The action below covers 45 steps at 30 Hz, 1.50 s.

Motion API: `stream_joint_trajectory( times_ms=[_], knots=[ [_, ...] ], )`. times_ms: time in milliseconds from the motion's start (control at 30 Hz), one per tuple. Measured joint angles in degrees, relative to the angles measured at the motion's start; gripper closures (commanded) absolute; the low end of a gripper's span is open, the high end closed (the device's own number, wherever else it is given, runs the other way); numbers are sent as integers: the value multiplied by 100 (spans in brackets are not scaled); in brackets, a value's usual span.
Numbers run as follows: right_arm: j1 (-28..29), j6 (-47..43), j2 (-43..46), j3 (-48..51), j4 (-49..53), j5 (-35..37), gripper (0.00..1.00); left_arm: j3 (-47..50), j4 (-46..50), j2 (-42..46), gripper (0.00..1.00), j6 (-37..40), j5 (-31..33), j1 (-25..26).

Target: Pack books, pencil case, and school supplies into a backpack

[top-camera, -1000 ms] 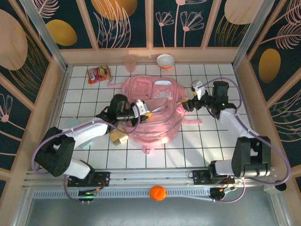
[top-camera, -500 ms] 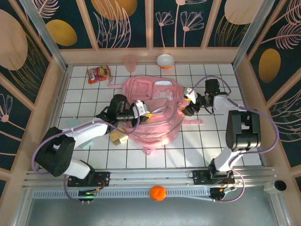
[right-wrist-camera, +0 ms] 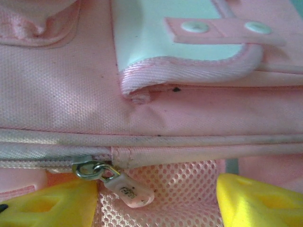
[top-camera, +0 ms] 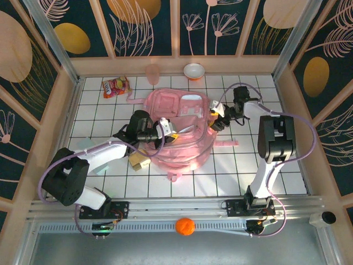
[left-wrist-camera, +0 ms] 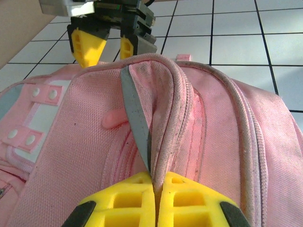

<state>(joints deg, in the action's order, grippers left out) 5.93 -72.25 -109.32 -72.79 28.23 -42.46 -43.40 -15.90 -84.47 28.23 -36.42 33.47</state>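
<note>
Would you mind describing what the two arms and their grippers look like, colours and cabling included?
Both arms have white links joined by bulky black joint housings, the left arm and the right arm alike. A thin purple cable loops along each. The left gripper and right gripper carry bright yellow wedge-shaped fingers with moulded recesses, on dark bodies.

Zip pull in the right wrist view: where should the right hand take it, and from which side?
Pinch the pink tab below the metal ring, coming straight ahead; it lies free on the backpack mesh, between the right hand's open fingers.
</note>
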Motion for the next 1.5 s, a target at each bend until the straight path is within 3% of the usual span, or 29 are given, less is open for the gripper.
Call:
stream_joint_trajectory(
  times_ms=[267, 467, 767, 1000, 1500],
  knots=[
    [9, -197, -35, -306, 756, -164, 55, -50, 74, -17, 100, 50, -22, 0],
    [7, -264, -35, -474, 1237, -308, 56, -55, 74, -24, 100, 63, -26, 0],
    [7, -144, -225, -699, 1432, -398, 82, -55, 70, -24, 100, 66, -13, 0],
    [7, 76, -168, -688, 1429, -374, 98, -76, 72, -28, 100, 26, 361, 24],
    [286, 1080, 730, -229, 1097, 144, 100, -306, 70, -142, 100, -52, 938, 48]
  ],
)
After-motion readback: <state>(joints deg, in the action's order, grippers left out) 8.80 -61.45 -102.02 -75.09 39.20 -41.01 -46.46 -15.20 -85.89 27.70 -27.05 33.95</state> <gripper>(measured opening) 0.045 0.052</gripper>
